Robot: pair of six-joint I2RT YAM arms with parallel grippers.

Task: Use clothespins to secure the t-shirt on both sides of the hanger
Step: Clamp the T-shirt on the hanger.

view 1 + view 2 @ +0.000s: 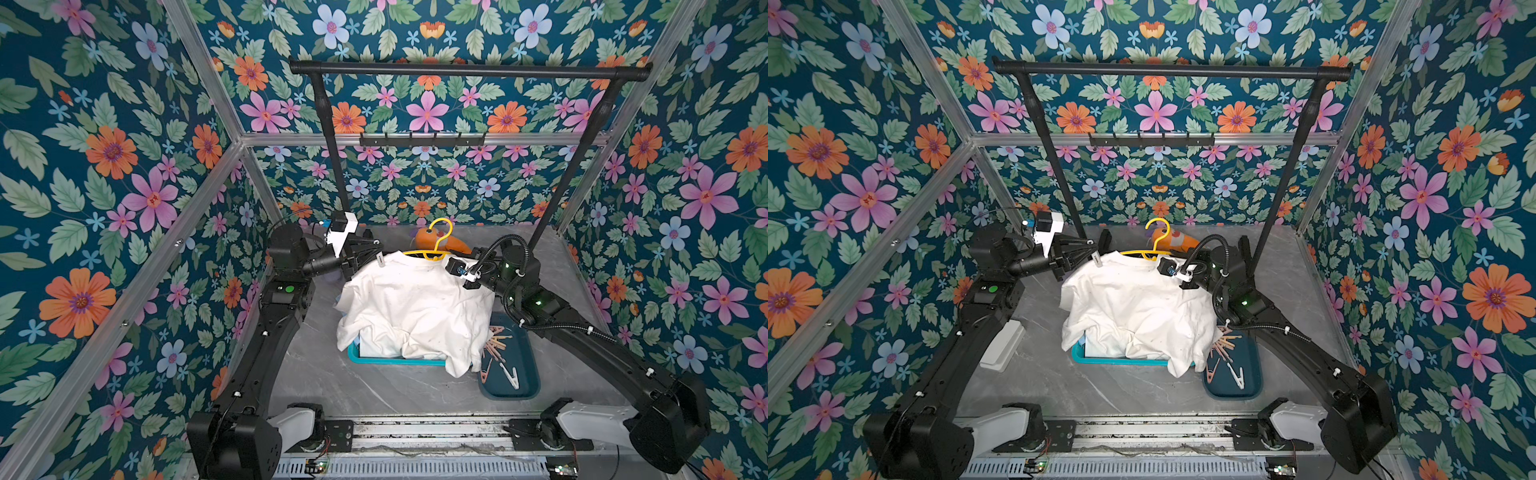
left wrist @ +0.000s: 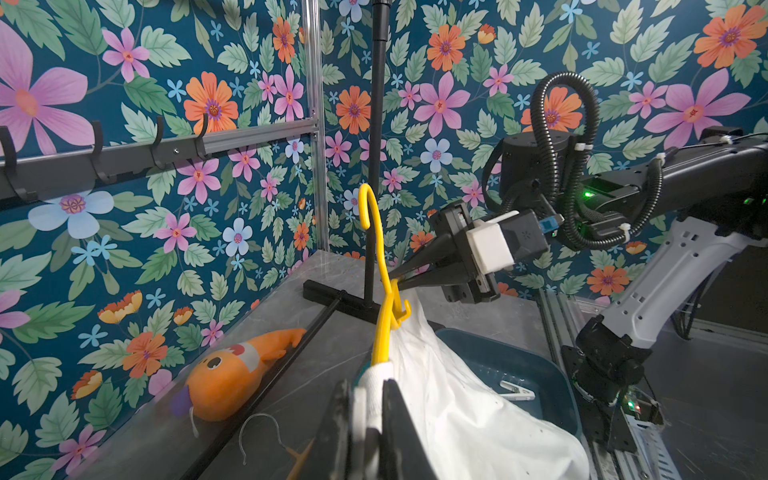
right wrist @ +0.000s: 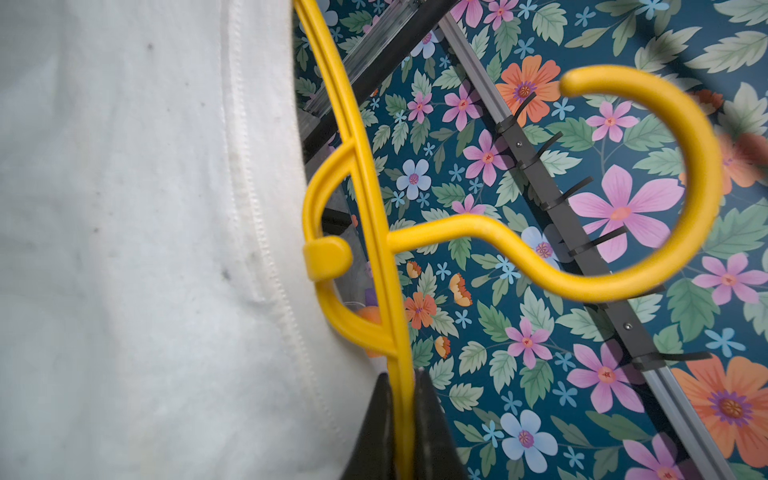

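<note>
Holds the yellow hanger (image 3: 436,232) in the right tool (image 3: 401,376), pressed together on the thin rigid plastic arm just beside the neck, at 2 o'clock of the t-shirt (image 1: 415,303). Clamps the left tool (image 2: 368,390) at 10 o'clock on what looks like a white clothespin (image 1: 380,260) at the shoulder; hard to be sure.

Expect limp, light cotton, creased, faintly speckled, apt to slide on smooth plastic. Best carried by the hanger, not by the cloth.

Leaves spare clothespins (image 1: 494,345) at 4 o'clock in a dark tray (image 1: 530,374) on the marbled worktop (image 1: 316,374). Likely small, light, slick and springy. Take by the tail ends and squeeze to gape the mouth.
</note>
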